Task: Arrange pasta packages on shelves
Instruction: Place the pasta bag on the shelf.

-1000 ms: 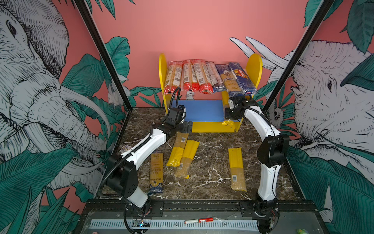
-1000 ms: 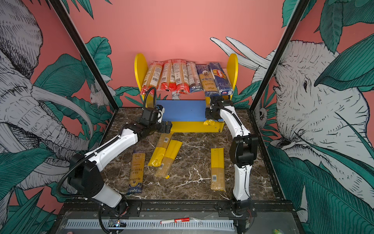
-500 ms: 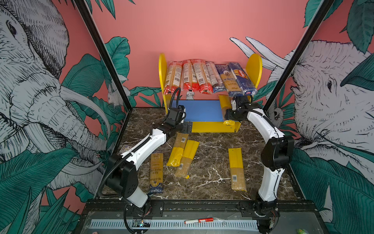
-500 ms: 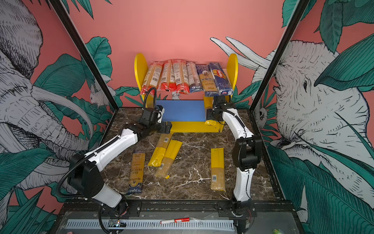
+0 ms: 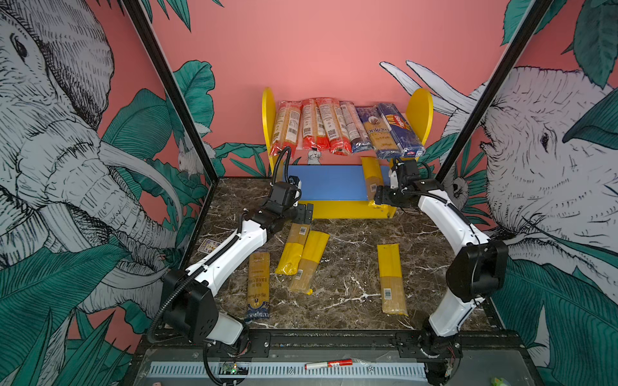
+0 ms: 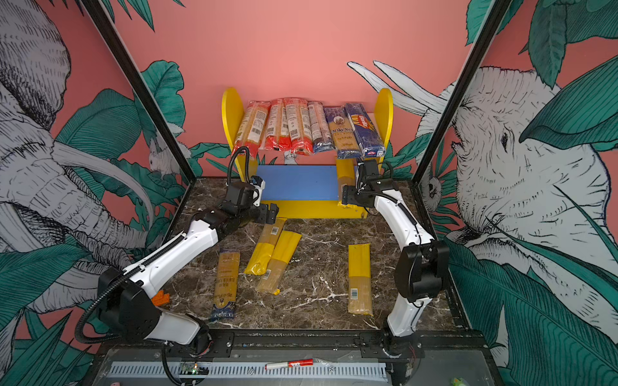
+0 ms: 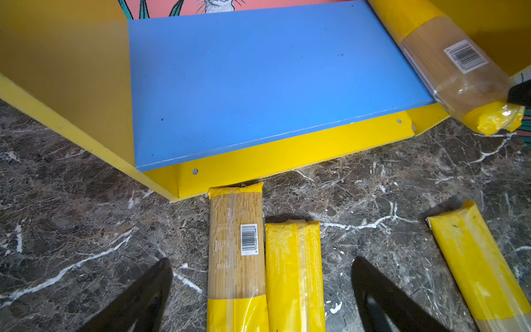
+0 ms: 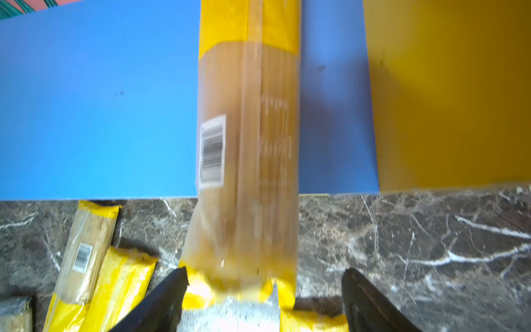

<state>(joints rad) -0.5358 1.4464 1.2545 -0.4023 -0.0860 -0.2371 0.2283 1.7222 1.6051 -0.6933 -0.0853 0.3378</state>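
Dark marble counter (image 5: 351,267); half-yellow clear-film spaghetti pack (image 8: 247,143) on blue shelf board (image 8: 86,115) likely light, stiff, brittle, slippery, so grip mid-length; left fingers (image 7: 138,301) and right fingers (image 8: 161,301) spread open, empty.

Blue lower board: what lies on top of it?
One half-yellow pasta pack lies at the blue lower board's right end, overhanging the front edge. The rest is bare. Its far end shows just below the upper packs.

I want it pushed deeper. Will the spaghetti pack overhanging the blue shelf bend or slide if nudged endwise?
Probably stiff: the spaghetti pack lies straight though its end overhangs the blue shelf. Likely slides readily, since its wrapper looks glossy. Its crumpled end flap may fold first.
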